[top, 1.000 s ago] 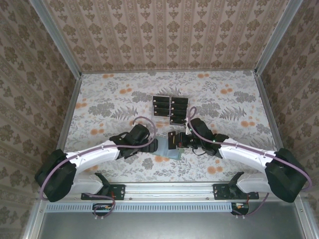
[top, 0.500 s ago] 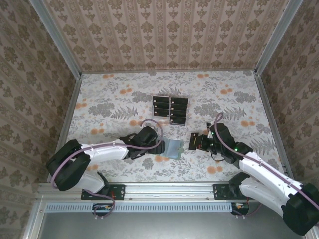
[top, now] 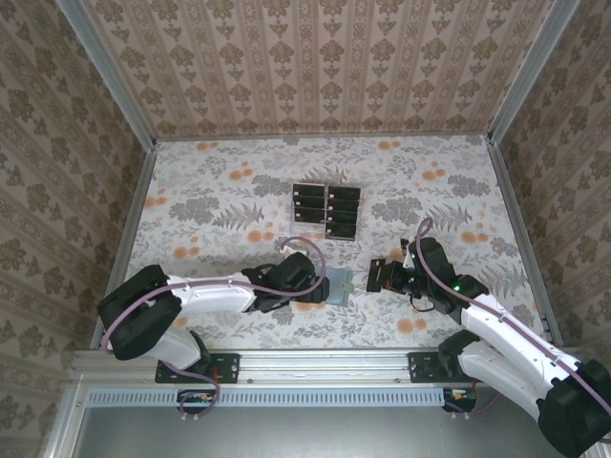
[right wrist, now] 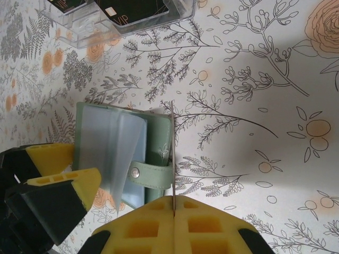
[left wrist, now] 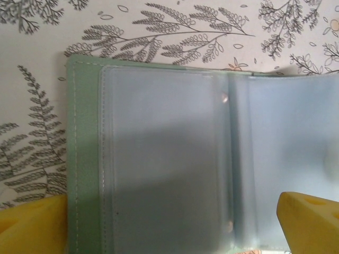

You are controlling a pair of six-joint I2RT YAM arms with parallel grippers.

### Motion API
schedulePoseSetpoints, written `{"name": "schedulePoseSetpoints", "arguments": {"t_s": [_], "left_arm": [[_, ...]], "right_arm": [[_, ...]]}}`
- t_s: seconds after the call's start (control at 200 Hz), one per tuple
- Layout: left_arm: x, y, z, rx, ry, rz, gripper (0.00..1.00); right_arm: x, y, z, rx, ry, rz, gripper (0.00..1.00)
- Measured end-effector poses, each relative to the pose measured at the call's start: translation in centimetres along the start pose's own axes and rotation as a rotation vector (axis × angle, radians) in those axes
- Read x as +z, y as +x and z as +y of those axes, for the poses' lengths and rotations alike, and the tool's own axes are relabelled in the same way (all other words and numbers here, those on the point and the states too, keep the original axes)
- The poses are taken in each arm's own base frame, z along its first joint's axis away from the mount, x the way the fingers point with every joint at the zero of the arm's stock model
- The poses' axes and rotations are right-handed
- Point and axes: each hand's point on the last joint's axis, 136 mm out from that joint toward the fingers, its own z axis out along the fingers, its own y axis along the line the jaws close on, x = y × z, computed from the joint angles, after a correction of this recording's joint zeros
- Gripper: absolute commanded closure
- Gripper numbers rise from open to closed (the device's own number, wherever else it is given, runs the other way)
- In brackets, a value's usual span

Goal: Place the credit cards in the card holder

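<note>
The card holder (left wrist: 175, 159) runs off the left wrist view's right and bottom edges.

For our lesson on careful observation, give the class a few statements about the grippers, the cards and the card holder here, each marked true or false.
1. The card holder lies open on the table, with its clear sleeves showing. True.
2. The left gripper is clamped shut on a card. False: it is open, with its fingers on either side of the holder.
3. The right gripper is shut on a credit card, seen edge-on from the right wrist. True.
4. The clear rack is empty. False: it holds black cards.
</note>
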Motion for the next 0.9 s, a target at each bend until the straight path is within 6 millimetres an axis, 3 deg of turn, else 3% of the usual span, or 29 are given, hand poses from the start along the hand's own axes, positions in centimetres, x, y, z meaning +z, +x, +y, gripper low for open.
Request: {"name": "schedulePoseSetpoints", "arguments": {"t_s": [0.31, 0.66, 0.9], "left_arm": [[-0.5, 1.2, -1.2, 0.014, -0.001, -0.006, 0.0], [-3.0, -3.0, 3.2, -0.051, -0.113, -0.099, 0.0], [-3.0, -3.6, 5.0, -0.029, -0.113, -0.09, 0.0]], "right_arm": [[-0.1, 0.2, 0.3, 0.0, -0.019, 0.014, 1.0], [-0.6, -0.8, 3.8, -0.039, -0.185, -0.031, 1.0], [1.6, 0.4, 6.5, -0.097, -0.255, 0.013, 1.0]]}}
